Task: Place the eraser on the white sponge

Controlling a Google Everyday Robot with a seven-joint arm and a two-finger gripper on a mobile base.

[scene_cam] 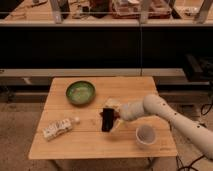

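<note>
The eraser does not show, perhaps hidden at the gripper (107, 120), whose hold I cannot tell. Probably light, stiff, flat: pinch its long edges. The white bottle (56, 128) lies well to the gripper's left in view.

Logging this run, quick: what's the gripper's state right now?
Gripper: above the table, between the green bowl and the white cup; part open; cannot be told whether holding anything.
</note>
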